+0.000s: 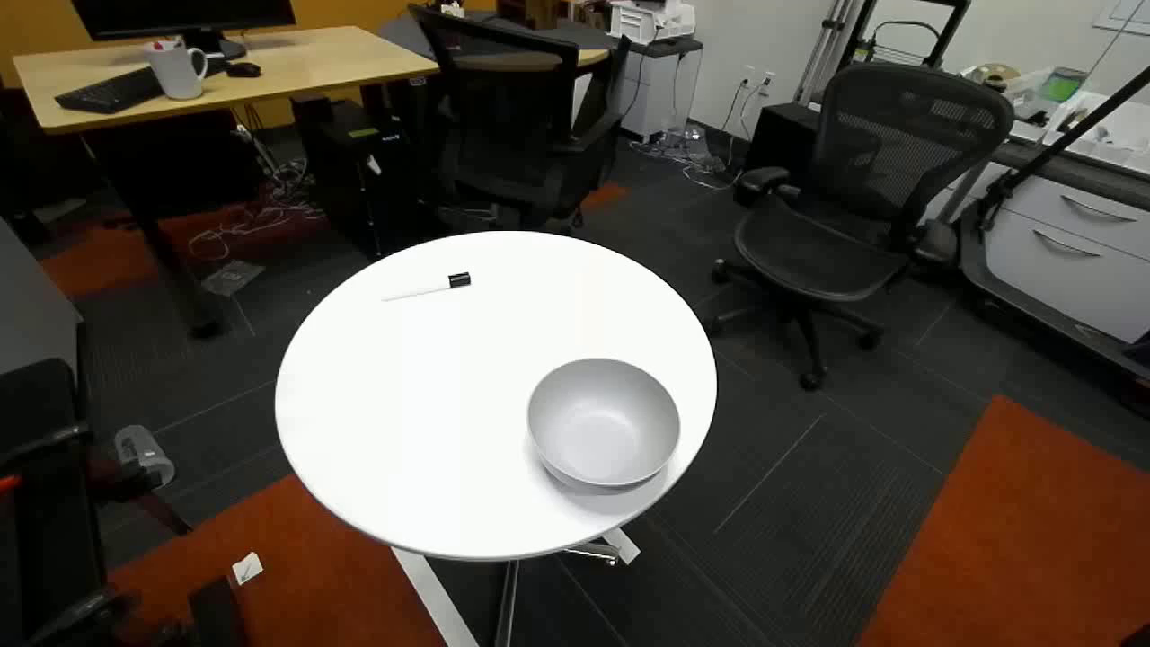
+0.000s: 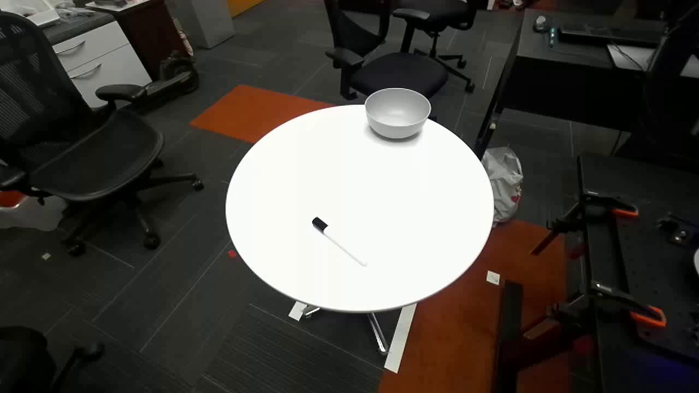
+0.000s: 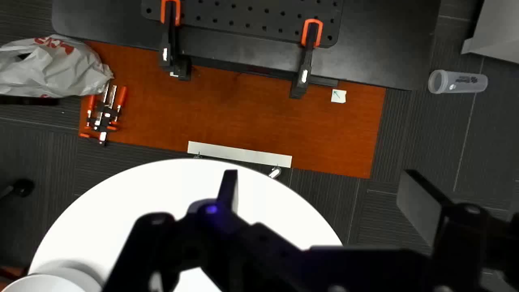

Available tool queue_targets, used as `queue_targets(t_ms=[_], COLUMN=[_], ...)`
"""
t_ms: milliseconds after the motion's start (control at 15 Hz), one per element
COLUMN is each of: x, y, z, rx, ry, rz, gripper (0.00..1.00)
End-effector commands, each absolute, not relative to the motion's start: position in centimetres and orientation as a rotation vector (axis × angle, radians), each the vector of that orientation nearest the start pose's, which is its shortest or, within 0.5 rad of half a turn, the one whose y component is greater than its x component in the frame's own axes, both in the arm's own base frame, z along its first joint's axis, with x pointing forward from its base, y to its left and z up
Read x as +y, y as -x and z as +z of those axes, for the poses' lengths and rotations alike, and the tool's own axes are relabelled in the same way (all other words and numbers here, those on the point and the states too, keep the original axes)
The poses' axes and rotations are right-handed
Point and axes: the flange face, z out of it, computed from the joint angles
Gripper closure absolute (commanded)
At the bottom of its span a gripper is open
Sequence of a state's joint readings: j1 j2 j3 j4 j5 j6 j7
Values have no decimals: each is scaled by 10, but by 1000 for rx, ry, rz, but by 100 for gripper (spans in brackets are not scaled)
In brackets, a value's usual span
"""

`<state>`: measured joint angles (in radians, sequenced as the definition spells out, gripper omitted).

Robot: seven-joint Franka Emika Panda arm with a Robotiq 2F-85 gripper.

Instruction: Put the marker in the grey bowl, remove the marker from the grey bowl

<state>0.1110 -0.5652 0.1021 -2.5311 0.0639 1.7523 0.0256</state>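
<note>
The marker has a thin white body and a black cap. It lies on the round white table (image 1: 404, 431) in both exterior views (image 1: 438, 288) (image 2: 339, 243), apart from the bowl. The grey bowl (image 1: 604, 422) stands upright near the table's edge, across from the marker; its inside shows nothing in it in both exterior views (image 2: 397, 117). In the wrist view only part of the grey bowl (image 3: 48, 282) shows at the bottom left. My gripper (image 3: 322, 182) is open with nothing between its fingers, high above the table's edge. The gripper is out of exterior view 1 but shows at the far right edge of exterior view 2. The marker is hidden or out of the wrist view.
A black bench with orange-tipped clamps (image 3: 310, 52) stands beside the table. A white plastic bag (image 3: 52, 67) and a clear tube (image 3: 458, 82) lie on the floor. Office chairs (image 1: 862, 180) and a wooden desk (image 1: 296, 67) stand around.
</note>
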Motion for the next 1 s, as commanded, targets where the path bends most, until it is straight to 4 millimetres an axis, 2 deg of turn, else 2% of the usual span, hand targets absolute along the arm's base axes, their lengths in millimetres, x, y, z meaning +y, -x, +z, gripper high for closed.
queue_targets(t_ms=[0, 400, 667, 933], x=[81, 81, 99, 135], y=[-341, -341, -367, -406], z=[448, 448, 452, 436], rx=[-232, -232, -249, -285], ry=[3132, 3132, 3143, 3127], rz=[339, 339, 157, 37], gripper=[0, 0, 0, 0])
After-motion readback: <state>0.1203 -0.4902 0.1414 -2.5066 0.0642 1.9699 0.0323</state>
